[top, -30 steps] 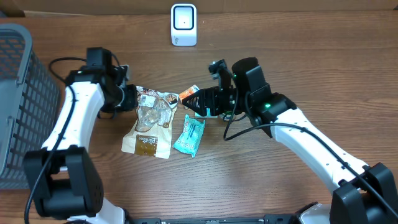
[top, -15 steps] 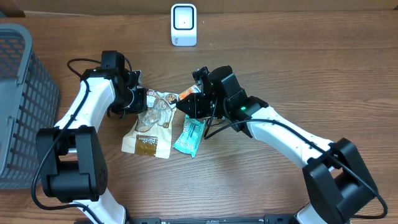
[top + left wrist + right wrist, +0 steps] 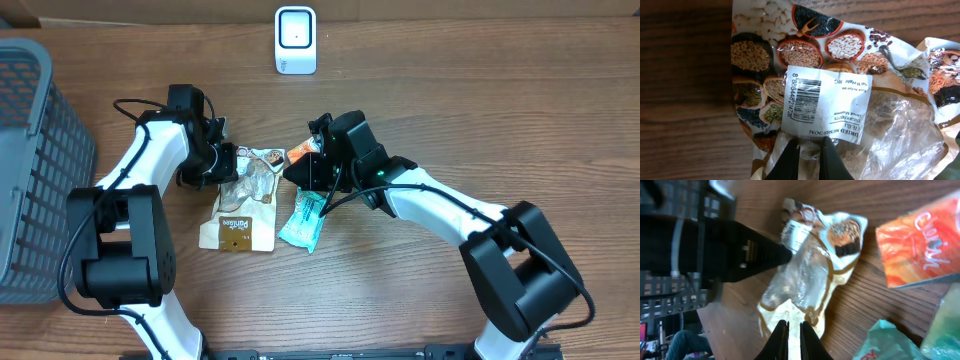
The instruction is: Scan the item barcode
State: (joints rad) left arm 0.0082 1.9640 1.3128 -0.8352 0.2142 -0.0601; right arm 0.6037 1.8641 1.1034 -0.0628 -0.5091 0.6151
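Note:
The item is a clear bag of dried mushrooms (image 3: pixel 243 200) with a printed top, lying at the table's middle. Its white barcode label (image 3: pixel 827 105) faces the left wrist camera, with the barcode (image 3: pixel 805 98) at the label's left end. My left gripper (image 3: pixel 228 163) (image 3: pixel 810 150) is shut on the bag's clear plastic just below the label. My right gripper (image 3: pixel 289 170) (image 3: pixel 792 330) has come in from the right and is shut above the bag's pale edge (image 3: pixel 810 275). The white scanner (image 3: pixel 296 40) stands at the table's back edge, well apart from the bag.
An orange snack packet (image 3: pixel 303 151) (image 3: pixel 920 245) lies just behind the right gripper. A teal packet (image 3: pixel 305 217) (image 3: pixel 885 342) lies right of the bag. A grey mesh basket (image 3: pixel 30 170) fills the left edge. Brown wood table (image 3: pixel 480 110).
My right arm swung left to the bag and its jaws closed from wide to shut. The left gripper shifted slightly right with the bag's top, still shut.

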